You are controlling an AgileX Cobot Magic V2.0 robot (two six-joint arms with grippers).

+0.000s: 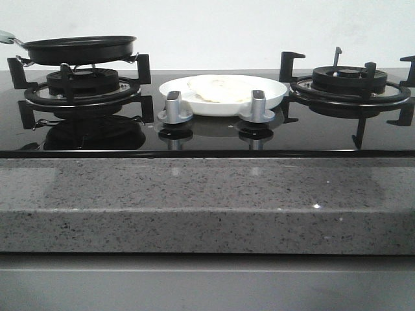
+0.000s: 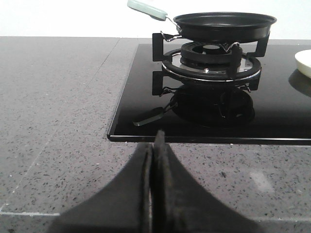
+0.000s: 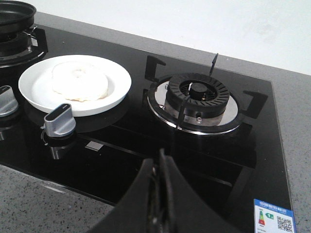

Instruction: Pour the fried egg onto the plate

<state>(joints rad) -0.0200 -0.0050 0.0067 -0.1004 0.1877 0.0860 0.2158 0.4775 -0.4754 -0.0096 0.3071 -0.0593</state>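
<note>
The pale cream-white fried egg (image 3: 79, 81) is lying on the glossy white round plate (image 3: 115, 88) mid-desk. Only the wrist views are showing the left claw (image 2: 154, 145) and right claw (image 3: 159, 167), both pressed closed and empty; the plate is being cut off in the left one.

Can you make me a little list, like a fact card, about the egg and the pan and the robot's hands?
fried egg: lying on the plate, pale side up
plate: white, on the black cooktop between the two burners, behind the knobs
pan: black, looks empty, sitting on the left burner
left gripper: fingers pressed together, holding nothing, over the grey counter in front of the stove
right gripper: fingers pressed together, holding nothing, near the right burner
job: egg is on the plate, so it looks done
</note>
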